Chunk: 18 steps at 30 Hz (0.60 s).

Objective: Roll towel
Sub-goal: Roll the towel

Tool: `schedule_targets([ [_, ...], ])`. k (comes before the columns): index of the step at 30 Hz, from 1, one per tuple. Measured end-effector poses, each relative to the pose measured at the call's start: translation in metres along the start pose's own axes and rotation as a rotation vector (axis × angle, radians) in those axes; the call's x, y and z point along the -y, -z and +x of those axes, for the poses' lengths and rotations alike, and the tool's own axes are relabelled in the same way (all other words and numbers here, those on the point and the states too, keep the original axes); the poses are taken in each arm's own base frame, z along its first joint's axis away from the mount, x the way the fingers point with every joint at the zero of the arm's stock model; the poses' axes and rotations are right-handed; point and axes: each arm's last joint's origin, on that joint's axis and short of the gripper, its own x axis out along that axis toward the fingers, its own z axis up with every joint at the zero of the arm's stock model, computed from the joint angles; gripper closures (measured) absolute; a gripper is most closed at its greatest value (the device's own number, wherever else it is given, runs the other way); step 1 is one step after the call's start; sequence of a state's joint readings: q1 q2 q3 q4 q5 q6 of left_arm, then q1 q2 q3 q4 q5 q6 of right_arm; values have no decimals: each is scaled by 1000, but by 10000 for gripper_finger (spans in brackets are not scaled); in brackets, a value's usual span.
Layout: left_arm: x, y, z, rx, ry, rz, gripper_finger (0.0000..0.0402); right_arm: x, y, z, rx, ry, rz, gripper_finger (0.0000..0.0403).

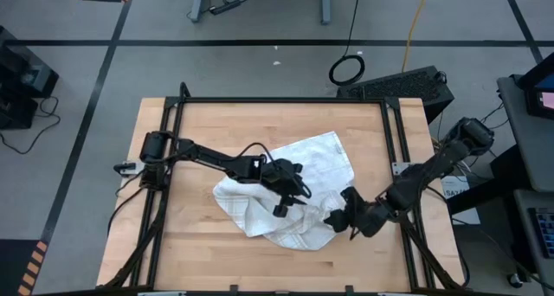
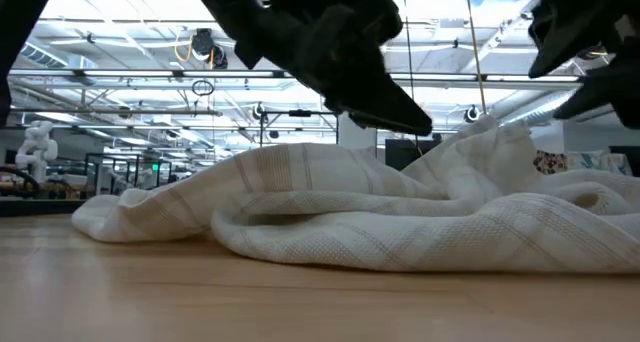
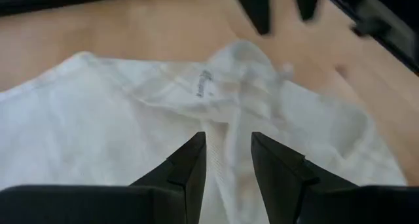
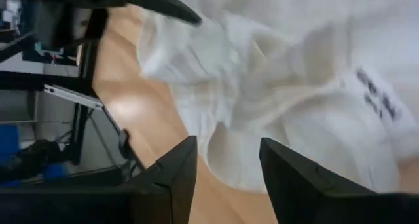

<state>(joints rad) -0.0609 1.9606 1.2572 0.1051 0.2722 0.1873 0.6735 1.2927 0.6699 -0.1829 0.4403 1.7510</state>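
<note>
1. The towel (image 1: 290,188) lies crumpled near the middle of the wooden bench (image 1: 216,123), spread from the centre toward the front edge, with one flatter corner reaching toward the back right.
2. From bench height the cloth (image 2: 400,217) is a low heap of soft folds, its grey check lines showing along the nearest roll of fabric.
3. The left pincer (image 1: 281,208) hangs over the middle of the towel, its arm stretching in from the left side of the bench.
4. In the left wrist view its two dark fingers (image 3: 190,168) stand a little apart with a ridge of white cloth running between them; it is not pinching that fold, but hovering above it.
5. The right pincer (image 1: 333,218) sits at the towel's front right edge, its arm folded in from the right side of the bench.
6. Its fingers (image 4: 173,171) are released, spread with a clear gap, and the cloth lies beyond them, not between the tips.
7. A small printed label (image 4: 376,96) shows on the towel in the right wrist view.
8. The two pincers are near each other over the same bunched part of the cloth.
</note>
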Motion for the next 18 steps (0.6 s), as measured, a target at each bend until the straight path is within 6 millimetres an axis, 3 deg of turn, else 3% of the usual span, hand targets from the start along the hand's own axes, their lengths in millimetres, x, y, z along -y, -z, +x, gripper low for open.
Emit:
schedule_targets([
  [4, -11, -7, -1, 58, 83, 29, 276, -7, 8, 7, 25, 6, -152, 260],
  [7, -13, 3, 6, 26, 115, 16, 276, -10, 14, 18, 27, 34, -257, 265],
  [18, 0, 11, 35, -1, 187, 19, 280, -23, 31, 53, 90, 180, -471, 266],
])
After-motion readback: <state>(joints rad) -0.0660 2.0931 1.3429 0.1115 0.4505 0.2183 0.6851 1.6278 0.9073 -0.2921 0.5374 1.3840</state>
